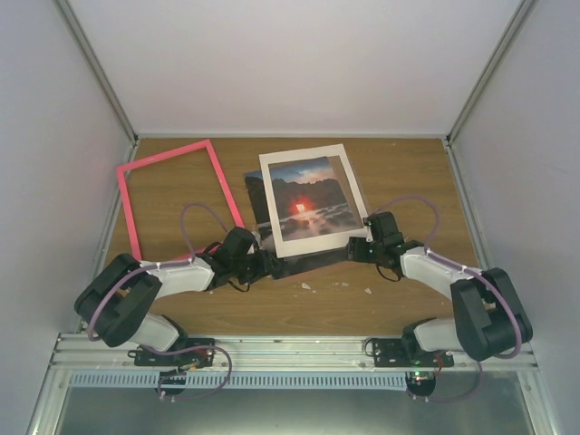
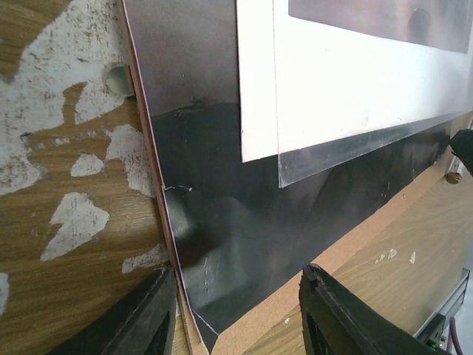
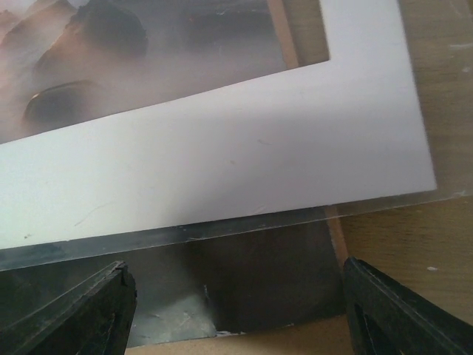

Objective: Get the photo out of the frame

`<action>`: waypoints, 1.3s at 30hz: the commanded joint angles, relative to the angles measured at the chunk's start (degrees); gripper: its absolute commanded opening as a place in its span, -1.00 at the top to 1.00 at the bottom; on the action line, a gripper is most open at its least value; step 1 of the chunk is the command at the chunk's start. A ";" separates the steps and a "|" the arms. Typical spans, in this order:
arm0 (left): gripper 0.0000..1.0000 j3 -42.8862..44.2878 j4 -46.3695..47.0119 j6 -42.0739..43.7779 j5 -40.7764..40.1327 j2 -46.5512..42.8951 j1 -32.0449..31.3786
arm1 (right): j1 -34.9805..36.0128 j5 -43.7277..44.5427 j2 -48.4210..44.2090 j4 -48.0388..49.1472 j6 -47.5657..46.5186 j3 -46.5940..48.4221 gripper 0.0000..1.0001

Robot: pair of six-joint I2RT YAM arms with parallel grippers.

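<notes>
Top external view, far left: the frame [image 1: 168,154] lies flat on the counter [image 1: 399,181], bare wood showing through its opening, its right edge just beside the stack. Moving right, the left claw [image 1: 263,263] is down at the stack's near left corner. On the left wrist view that claw [image 2: 236,322] stands about half open, one finger on each side of the dark corner of the photo [image 2: 244,222], not pinching it. The photo [image 1: 256,207] is out of the frame, lying on a brown backing board [image 2: 318,275]. On top of it, slightly askew, sit a clear sheet [image 2: 355,159] and the white mat board [image 1: 322,240]. These cover most of the print. A few pale crumbs [image 1: 367,291] dot the wood near the stack. On the right, the right claw [image 1: 358,246] is at the near right corner. The right wrist view shows it [image 3: 236,314] wide apart and holding nothing, with the mat [image 3: 222,170] just ahead.
</notes>
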 commanded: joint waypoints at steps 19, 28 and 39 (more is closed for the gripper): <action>0.08 -3.05 -5.77 -4.42 -4.35 -3.45 -3.13 | 3.81 2.45 -0.16 0.40 0.84 -0.53 -0.57; 0.08 -3.24 -4.02 -4.62 -3.68 -0.77 -3.06 | 3.84 4.27 2.82 0.31 0.09 0.27 -0.60; 0.09 -4.64 -0.44 -6.08 -2.26 -0.44 -3.04 | 5.30 -4.30 2.52 1.54 0.25 -0.19 -0.60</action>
